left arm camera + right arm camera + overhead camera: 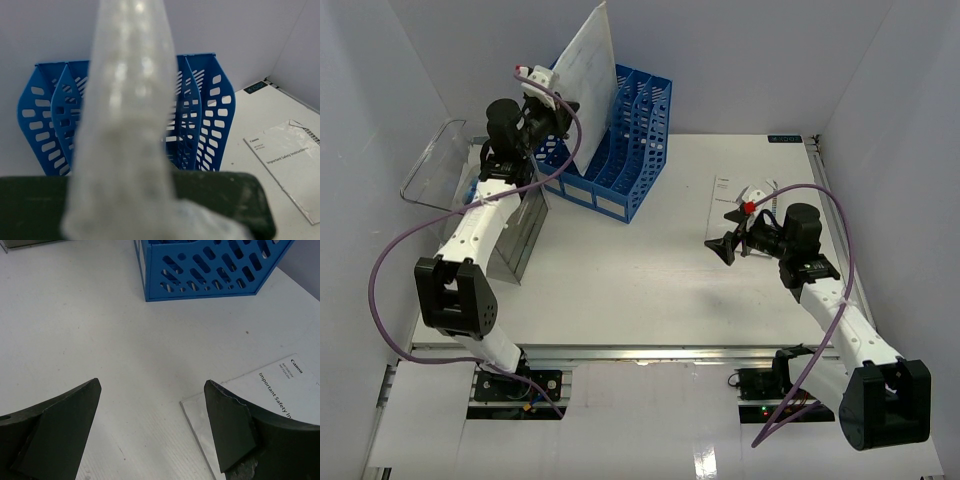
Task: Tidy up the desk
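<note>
My left gripper (558,112) is raised at the back left and shut on a clear plastic sleeve with a white sheet (588,70). The sleeve stands upright over the blue file rack (620,150). In the left wrist view the sleeve (130,125) is a blurred band in front of the rack (200,115), and one dark finger (220,200) shows below it. My right gripper (725,232) hovers open over the desk (640,280), with nothing between its fingers (232,430). A sleeved Canon safety booklet (270,390) lies flat beneath and just behind that gripper.
A clear plastic tray (435,165) and a grey metal stand (508,235) sit at the desk's left edge. White walls close in on the left, back and right. A metal rail (650,353) runs along the front edge.
</note>
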Tool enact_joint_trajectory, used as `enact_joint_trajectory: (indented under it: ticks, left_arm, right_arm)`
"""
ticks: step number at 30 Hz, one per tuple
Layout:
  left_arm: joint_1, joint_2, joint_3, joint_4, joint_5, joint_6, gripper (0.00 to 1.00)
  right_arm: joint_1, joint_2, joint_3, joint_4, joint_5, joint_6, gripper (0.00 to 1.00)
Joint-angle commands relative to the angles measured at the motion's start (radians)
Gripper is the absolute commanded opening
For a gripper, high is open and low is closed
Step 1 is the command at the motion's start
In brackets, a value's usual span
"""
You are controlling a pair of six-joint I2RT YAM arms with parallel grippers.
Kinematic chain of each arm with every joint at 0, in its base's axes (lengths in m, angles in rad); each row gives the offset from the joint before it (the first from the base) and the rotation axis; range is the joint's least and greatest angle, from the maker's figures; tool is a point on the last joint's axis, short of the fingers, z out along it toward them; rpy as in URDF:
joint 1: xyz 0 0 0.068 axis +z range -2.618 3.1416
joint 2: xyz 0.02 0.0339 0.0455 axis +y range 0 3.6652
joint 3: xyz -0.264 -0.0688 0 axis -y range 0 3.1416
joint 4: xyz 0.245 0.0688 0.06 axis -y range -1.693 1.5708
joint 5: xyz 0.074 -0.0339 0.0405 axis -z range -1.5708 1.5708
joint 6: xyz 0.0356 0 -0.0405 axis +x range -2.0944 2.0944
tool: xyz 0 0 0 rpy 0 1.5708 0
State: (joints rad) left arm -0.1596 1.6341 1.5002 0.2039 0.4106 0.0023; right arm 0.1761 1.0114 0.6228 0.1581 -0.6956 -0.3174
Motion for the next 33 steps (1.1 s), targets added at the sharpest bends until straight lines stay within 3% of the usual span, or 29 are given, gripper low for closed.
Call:
enact_joint_trajectory:
  ticks: [1, 11, 21, 22, 23, 26, 29, 33]
  left_arm:
    - [0.003, 0.008, 0.022, 0.133, 0.06, 0.008, 0.0]
    - [0.006, 0.136, 0.089, 0.178, 0.08, -0.022, 0.0]
    - [0.006, 0.147, 0.013, 0.194, 0.076, -0.017, 0.02]
    - [0.006, 0.136, -0.012, 0.197, 0.064, -0.018, 0.09]
    - [0.006, 0.127, -0.029, 0.203, 0.046, -0.024, 0.28]
    - [0.006, 0.083, -0.101, 0.219, 0.02, -0.04, 0.59]
    - [0.006, 0.028, -0.165, 0.225, -0.013, -0.052, 0.77]
    - [0.006, -0.068, -0.218, 0.21, -0.07, -0.069, 0.89]
  right_arm:
    - [-0.006, 0.008, -0.006, 0.037, -0.012, -0.011, 0.9]
    - [-0.006, 0.021, -0.001, 0.034, -0.012, -0.014, 0.9]
    - [-0.006, 0.031, 0.001, 0.026, -0.006, -0.023, 0.9]
    - [-0.006, 0.033, 0.002, 0.022, -0.005, -0.026, 0.9]
    - [-0.006, 0.036, 0.003, 0.019, -0.002, -0.031, 0.9]
    - [-0.017, 0.053, 0.012, 0.004, 0.007, -0.034, 0.9]
    - [-0.043, 0.08, 0.018, -0.001, 0.02, 0.006, 0.9]
    - [-0.083, 0.137, 0.041, 0.012, 0.13, 0.151, 0.9]
